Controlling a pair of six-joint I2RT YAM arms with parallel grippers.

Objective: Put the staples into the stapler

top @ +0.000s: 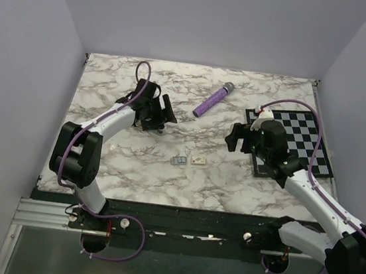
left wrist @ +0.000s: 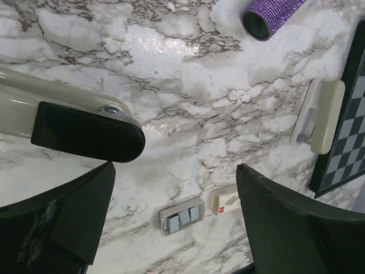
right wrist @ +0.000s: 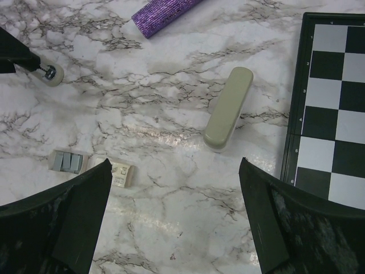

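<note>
The stapler (right wrist: 228, 108) lies flat on the table (right wrist: 171, 228), ahead of the left gripper and nearer its left finger. The right gripper is released, fingers wide apart, holding nothing. The cream staple box (right wrist: 120, 173) sits at its left fingertip, not touching; the grey staple block (right wrist: 68, 162) lies just outside that. The left gripper (left wrist: 175, 166) is likewise released, with both staple items ahead between its fingers. A purple cylinder (right wrist: 165, 11) lies farther ahead.
</note>
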